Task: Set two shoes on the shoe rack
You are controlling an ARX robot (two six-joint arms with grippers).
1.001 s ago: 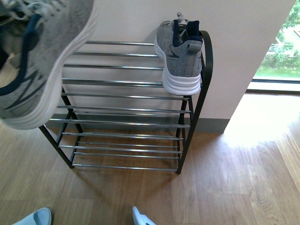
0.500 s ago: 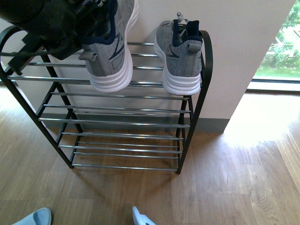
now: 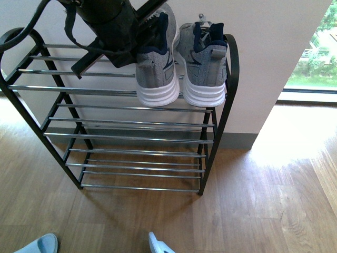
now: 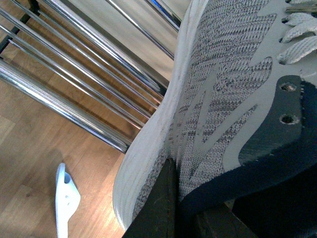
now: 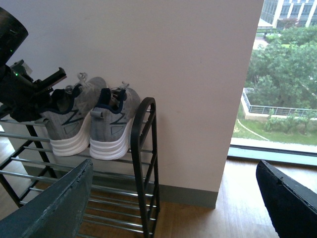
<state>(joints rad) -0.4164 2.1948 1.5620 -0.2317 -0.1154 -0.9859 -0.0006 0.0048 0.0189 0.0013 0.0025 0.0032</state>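
The black shoe rack [image 3: 221, 113] with chrome bars stands against the wall. One grey sneaker [image 3: 204, 66] rests on its top tier at the right end. My left gripper [image 3: 139, 34] is shut on the second grey sneaker [image 3: 158, 71], whose white sole sits on the top bars just left of the first. In the left wrist view the held sneaker [image 4: 218, 89] fills the right half of the frame with a dark finger [image 4: 161, 208] pressed on its side. The right wrist view shows both sneakers [image 5: 91, 124] side by side on the rack [image 5: 146, 148]. My right gripper [image 5: 173, 198] is open and empty, away from the rack.
Two pale blue slides lie on the wooden floor at the near edge, one at the left [image 3: 39, 245] and one at the middle [image 3: 158, 245]. A white wall backs the rack. A bright window [image 3: 316, 52] is at the right. The rack's lower tiers [image 3: 137, 153] hold nothing.
My left arm has carried the grey sneaker from the near left, rightward along the top tier, and it now sits right beside the first sneaker. The first sneaker has not moved.
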